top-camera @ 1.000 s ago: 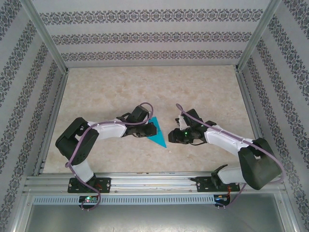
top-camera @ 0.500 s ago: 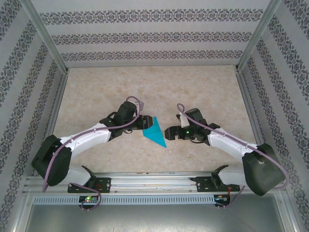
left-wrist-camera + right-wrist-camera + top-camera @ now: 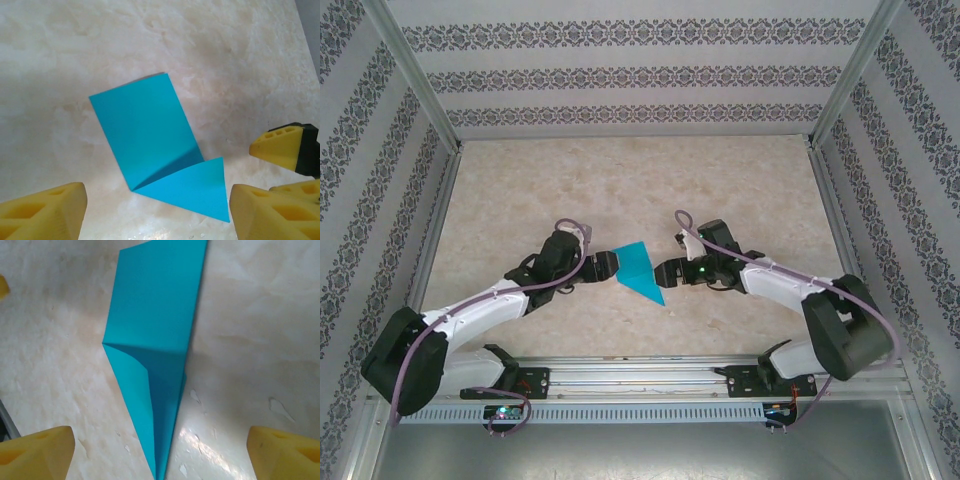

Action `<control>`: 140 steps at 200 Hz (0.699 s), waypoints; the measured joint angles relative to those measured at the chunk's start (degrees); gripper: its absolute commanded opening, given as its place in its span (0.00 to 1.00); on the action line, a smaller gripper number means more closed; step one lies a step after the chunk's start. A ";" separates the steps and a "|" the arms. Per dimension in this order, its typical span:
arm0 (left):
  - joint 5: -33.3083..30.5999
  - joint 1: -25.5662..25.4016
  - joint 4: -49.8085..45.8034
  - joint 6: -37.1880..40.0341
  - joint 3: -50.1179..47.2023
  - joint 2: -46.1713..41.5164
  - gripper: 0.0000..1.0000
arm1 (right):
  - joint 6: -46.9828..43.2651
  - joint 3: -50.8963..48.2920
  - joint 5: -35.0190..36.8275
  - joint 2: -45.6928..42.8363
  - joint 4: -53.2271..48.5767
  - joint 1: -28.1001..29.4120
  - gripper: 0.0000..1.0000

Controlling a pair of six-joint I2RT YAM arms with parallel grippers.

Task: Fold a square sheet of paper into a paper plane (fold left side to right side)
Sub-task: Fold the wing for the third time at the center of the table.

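The teal paper (image 3: 638,268) lay flat on the marbled tabletop (image 3: 620,180), between the left pincer (image 3: 603,264) and the right pincer (image 3: 665,272). It was folded into a narrow strip, one end square, the other creased over into a sharp point toward the near edge. Both pincers gaped wide just beside it, holding nothing.

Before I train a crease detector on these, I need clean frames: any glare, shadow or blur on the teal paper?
Right wrist: teal paper sharp, a dark shadow band under its folded flap, glare patches on the table beside the tip. Left wrist: similar flap shadow, yellow fingers soft. Top external: even light, paper small.
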 measured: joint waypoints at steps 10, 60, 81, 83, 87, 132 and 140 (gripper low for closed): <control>0.48 0.22 0.72 -1.09 -1.22 0.00 0.74 | -0.48 1.20 -0.63 1.79 0.39 0.22 0.83; 5.07 1.60 5.29 -6.38 -3.04 3.28 0.69 | -1.70 6.60 -3.87 9.97 2.45 1.49 0.58; 6.49 2.40 7.80 -8.59 -3.37 5.01 0.68 | -1.79 7.65 -4.94 12.11 2.80 1.70 0.49; 6.60 2.56 8.00 -8.83 -3.39 5.20 0.67 | -1.95 7.69 -4.98 12.26 2.80 1.70 0.48; 6.91 2.73 8.26 -9.14 -3.41 5.51 0.67 | -1.86 7.74 -5.09 12.57 2.89 1.73 0.47; 9.25 4.68 9.92 -11.47 -3.34 7.72 0.65 | -2.03 7.76 -5.99 13.18 2.86 1.70 0.29; 9.68 4.90 10.19 -11.74 -3.32 8.07 0.65 | -2.01 7.76 -6.03 13.18 2.89 1.70 0.24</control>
